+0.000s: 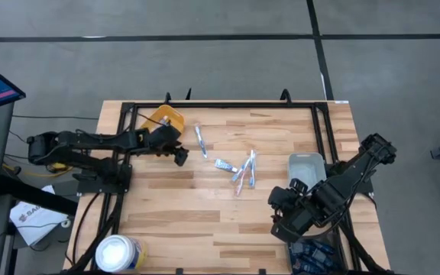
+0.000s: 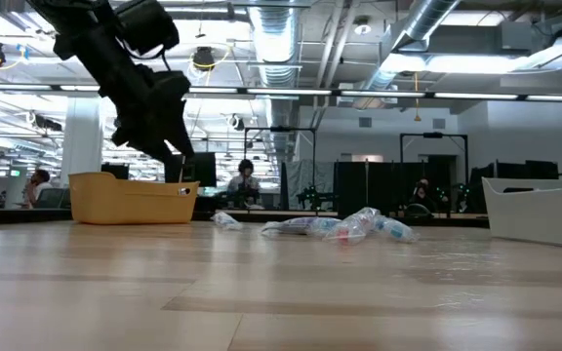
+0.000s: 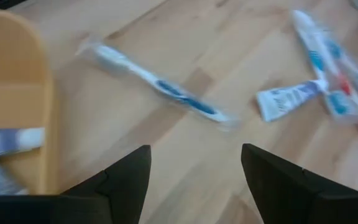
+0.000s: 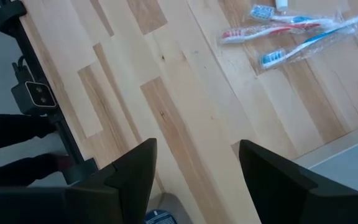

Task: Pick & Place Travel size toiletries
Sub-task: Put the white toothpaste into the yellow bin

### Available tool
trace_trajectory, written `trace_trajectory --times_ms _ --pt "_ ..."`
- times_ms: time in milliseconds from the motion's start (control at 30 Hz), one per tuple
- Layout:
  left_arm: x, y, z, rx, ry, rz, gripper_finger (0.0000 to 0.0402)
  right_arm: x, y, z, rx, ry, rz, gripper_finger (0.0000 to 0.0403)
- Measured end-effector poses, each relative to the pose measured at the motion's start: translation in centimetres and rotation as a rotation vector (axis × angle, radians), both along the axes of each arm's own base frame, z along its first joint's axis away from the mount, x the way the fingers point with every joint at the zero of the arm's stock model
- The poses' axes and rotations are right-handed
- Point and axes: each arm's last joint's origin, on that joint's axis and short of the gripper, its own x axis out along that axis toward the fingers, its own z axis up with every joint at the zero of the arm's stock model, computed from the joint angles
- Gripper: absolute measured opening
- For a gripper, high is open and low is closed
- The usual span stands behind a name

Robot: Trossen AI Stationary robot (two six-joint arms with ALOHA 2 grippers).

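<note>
Left tool is hanging just off the yellow bin's corner, fingers spread wide, gripping nothing; a wrapped item is already lying inside the bin in its wrist view. Right tool is waiting over the near right part of the surface, fingers apart too, nothing between them.

Nearest target is looking like the single wrapped toothbrush just beyond the left tool; the rest of the toiletries, a small tube and wrapped brushes, are piled mid-surface.

Risks as I'm judging them: thin brush lying flat, slick wrap; fingers could be skating off or pinching only film; coming down low could be scraping wood; pile items crossing, so one grab could be dragging a neighbour.
</note>
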Motion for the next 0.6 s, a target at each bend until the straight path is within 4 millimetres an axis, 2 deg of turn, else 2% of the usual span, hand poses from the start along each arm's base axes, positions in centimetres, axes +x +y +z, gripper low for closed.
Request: trace_trajectory --times_ms 333,600 --pt "1.0 -3.1 0.4 0.054 -0.033 -0.194 0.0247 0.9 -0.9 0.0 0.009 -0.013 -0.037 0.0221" --pt "1.9 -5.1 1.2 0.086 -0.14 -0.293 0.0238 2.3 -2.0 0.2 0.048 -0.069 -0.093 0.0221"
